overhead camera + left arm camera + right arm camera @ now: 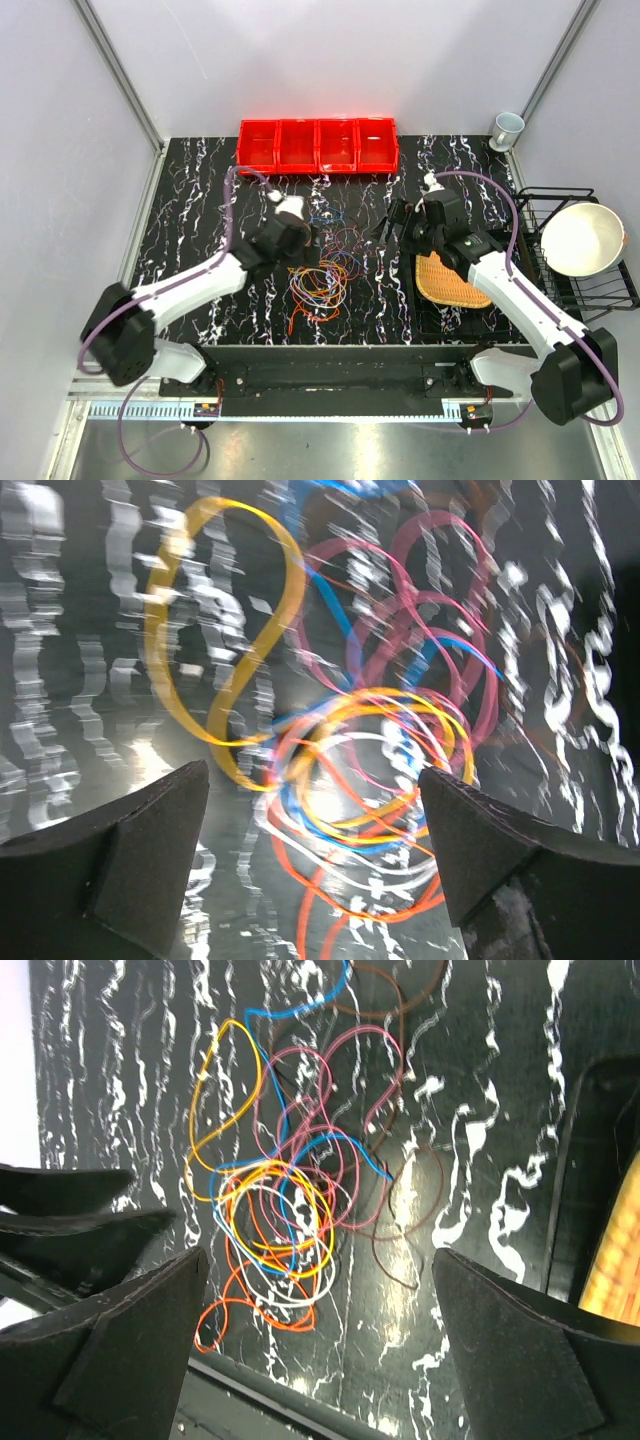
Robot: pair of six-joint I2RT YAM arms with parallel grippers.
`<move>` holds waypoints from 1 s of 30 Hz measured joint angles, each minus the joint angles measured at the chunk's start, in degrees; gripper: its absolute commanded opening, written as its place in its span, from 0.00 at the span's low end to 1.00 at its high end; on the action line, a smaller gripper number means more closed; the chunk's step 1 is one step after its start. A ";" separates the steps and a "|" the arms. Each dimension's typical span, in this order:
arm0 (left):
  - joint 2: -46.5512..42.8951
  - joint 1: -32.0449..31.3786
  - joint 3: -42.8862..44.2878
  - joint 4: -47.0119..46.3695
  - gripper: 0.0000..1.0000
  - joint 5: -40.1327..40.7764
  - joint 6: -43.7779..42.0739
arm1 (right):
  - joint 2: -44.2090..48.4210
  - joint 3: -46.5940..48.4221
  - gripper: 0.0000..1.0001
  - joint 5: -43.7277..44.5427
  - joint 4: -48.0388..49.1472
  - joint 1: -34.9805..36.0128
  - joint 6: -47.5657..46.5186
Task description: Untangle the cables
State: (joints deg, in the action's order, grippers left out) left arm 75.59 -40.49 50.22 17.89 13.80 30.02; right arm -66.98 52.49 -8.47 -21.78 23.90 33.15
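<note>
Centrally on the black marbled table lie the cables, one loose tangle of orange, yellow, blue, pink and white loops, too thin from above to trace singly. Left gripper hangs over the tangle's upper-left edge and hides part of it. Its wrist view is blurred, yet shows both fingers spread wide and empty, with loops lying below between them. Right gripper sits just right of the pile, jaws wide, holding nothing. Only the right wrist view is sharp: a brown wire loops off the tangle, and a yellow woven mat is cut off at the frame edge.
</note>
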 measured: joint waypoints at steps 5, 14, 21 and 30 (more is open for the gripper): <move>11.82 -5.88 5.95 -0.79 0.82 0.44 -1.14 | 1.49 -1.70 0.99 0.00 -1.62 0.00 0.37; 24.79 -8.09 14.78 -0.70 0.57 1.38 -1.25 | 6.84 -2.67 1.00 -0.11 -3.65 0.00 0.37; 27.80 -8.09 17.42 -0.81 0.00 3.02 -1.66 | 7.02 -2.97 0.99 -0.11 -4.66 0.00 0.35; 31.15 -7.82 38.40 13.22 0.00 7.96 -8.22 | 6.91 -3.02 0.99 -0.15 -4.68 0.00 0.42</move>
State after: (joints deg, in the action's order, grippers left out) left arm 106.74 -48.31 88.62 31.11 21.76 21.80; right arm -60.07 49.47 -8.62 -26.46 23.90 33.56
